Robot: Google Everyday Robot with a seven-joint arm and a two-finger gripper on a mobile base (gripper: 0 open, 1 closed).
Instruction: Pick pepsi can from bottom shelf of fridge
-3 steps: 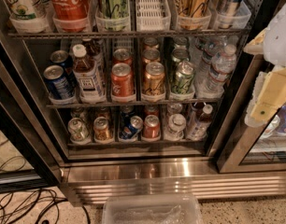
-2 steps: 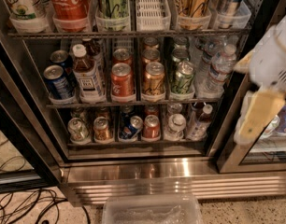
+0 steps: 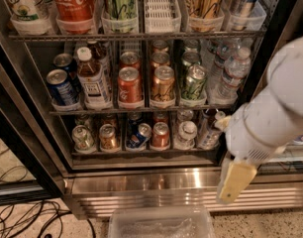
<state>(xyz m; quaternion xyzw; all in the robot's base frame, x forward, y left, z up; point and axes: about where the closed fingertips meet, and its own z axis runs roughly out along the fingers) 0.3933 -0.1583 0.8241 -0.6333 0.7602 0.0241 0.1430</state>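
The fridge (image 3: 156,181) stands open in front of me. The pepsi can (image 3: 139,135), dark blue with a silver top, sits tilted in the middle of the bottom shelf (image 3: 141,153). To its left are a silver-green can (image 3: 82,138) and an orange can (image 3: 108,138), and to its right a red can (image 3: 160,135). My gripper (image 3: 233,185), cream-coloured on a thick white arm (image 3: 275,113), hangs at the right. It is in front of the steel base, below and well to the right of the pepsi can, and touches nothing.
The middle shelf holds a blue can (image 3: 60,87), a bottle (image 3: 92,78), a red can (image 3: 129,86), a gold can (image 3: 163,83), a green can (image 3: 195,81) and water bottles (image 3: 230,73). A clear plastic bin (image 3: 161,222) and cables (image 3: 23,217) lie on the floor.
My arm and gripper have moved down and to the left, from beside the door frame to in front of the fridge's lower right corner. The cans have not moved.
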